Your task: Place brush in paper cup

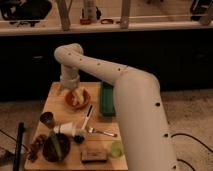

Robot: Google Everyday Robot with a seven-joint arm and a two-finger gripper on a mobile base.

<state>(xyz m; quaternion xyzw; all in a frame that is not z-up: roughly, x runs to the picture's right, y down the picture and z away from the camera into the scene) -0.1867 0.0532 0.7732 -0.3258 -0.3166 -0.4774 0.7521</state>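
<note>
The brush (87, 116), a slim pale stick with a dark section, lies on the wooden table (54, 95) just right of centre. The white paper cup (65, 128) lies on its side in front of the brush, to its left. My gripper (75, 94) hangs from the white arm over an orange bowl (78, 100) at the back of the table. It is behind the brush and apart from it. It holds neither the brush nor the cup.
A grey metal cup (47, 119) stands left of the paper cup. A silver fork (102, 132) lies right of it. A green box (106, 99) sits at the right edge. A dark bowl (55, 147), a dark block (94, 156) and a small green item (116, 148) are at the front.
</note>
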